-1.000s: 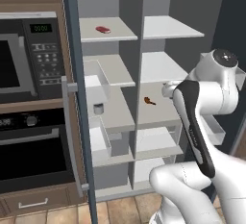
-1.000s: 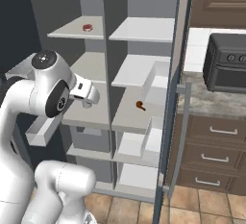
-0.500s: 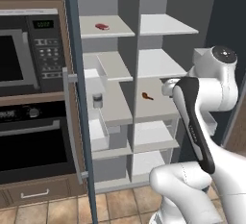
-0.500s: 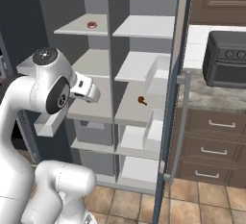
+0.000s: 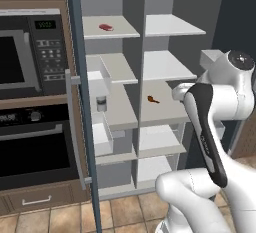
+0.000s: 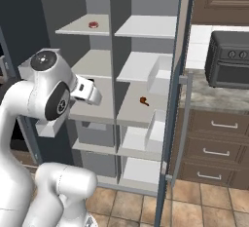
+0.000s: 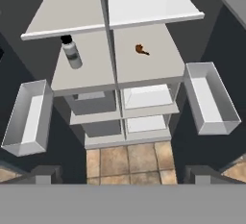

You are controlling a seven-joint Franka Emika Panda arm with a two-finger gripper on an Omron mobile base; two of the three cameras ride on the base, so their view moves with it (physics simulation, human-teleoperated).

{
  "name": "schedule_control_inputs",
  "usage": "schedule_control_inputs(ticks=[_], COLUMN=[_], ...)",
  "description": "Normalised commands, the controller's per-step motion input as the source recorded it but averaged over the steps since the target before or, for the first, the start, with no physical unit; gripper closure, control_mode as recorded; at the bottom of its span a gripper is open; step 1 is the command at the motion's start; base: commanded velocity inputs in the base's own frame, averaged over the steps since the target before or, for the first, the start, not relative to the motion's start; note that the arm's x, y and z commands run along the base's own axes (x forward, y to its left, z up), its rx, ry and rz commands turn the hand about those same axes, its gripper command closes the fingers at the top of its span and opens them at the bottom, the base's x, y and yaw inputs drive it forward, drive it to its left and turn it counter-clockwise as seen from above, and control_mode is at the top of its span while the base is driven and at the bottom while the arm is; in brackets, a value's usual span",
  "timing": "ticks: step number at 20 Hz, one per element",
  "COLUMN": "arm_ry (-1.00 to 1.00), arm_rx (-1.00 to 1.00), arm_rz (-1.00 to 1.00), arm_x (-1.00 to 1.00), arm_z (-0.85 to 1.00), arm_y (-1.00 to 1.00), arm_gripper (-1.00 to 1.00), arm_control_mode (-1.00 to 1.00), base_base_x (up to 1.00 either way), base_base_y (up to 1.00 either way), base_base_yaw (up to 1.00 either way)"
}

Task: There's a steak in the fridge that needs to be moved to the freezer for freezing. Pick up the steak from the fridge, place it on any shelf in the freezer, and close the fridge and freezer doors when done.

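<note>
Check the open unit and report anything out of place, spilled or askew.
Nothing looks spilled, tipped or damaged. The steak lies flat on the top left shelf, a small brown-orange item lies on a right-hand shelf lower down, and a small bottle stands upright beside the left door. Both doors hang open, and the gripper is open.

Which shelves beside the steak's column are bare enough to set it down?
Right column: top shelf and second shelf are bare. Its third shelf holds a brown item mid-shelf. Left column is busier: steak on top, bottle lower down.
</note>
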Motion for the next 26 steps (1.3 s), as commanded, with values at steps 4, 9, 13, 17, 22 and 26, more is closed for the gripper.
schedule_control_inputs(ticks=[4,9,13,17,22,26], arm_ry=[-0.26,-0.15,-0.10,-0.02,-0.11,-0.21], arm_rx=[0.03,0.07,0.10,0.08,0.04,0.01], arm_rz=[-0.03,-0.03,0.00,0.00,0.00,0.00], arm_x=[-0.43,-0.42,-0.49,-0.14,0.00,0.00], arm_z=[-0.01,-0.01,0.00,0.00,0.00,-0.03], arm_y=[-0.59,-0.80,-0.78,-0.88,-0.78,-0.69], arm_gripper=[-1.00,-1.00,-1.00,-1.00,-1.00,-1.00], arm_control_mode=[-1.00,-1.00,-1.00,-1.00,-1.00,-1.00], base_base_x=[0.00,0.00,0.00,0.00,0.00,0.00], base_base_y=[0.00,0.00,0.00,0.00,0.00,0.00], base_base_yaw=[0.00,0.00,0.00,0.00,0.00,0.00])
